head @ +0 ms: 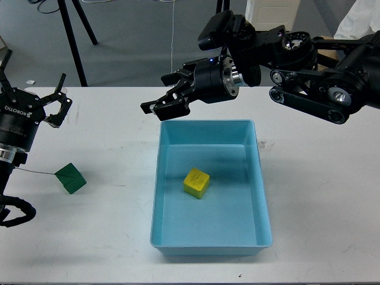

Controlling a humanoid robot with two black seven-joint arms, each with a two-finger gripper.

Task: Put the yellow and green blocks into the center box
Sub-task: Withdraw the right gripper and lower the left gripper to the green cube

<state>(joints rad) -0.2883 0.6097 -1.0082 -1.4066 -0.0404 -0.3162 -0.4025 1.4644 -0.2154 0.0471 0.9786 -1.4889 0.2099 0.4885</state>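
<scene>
The yellow block (196,182) lies inside the light blue center box (261,178), near its middle. The dark green block (70,178) sits on the white table left of the box, tilted. My right gripper (159,98) hangs above the far left corner of the box, fingers open and empty. My left gripper (31,74) is at the far left, raised above the table behind the green block, fingers spread open and empty.
The white table (320,196) carries the box. Beyond its far edge is grey floor with black tripod legs (74,41). A thin cable (35,173) sticks out from my left arm in front of the green block.
</scene>
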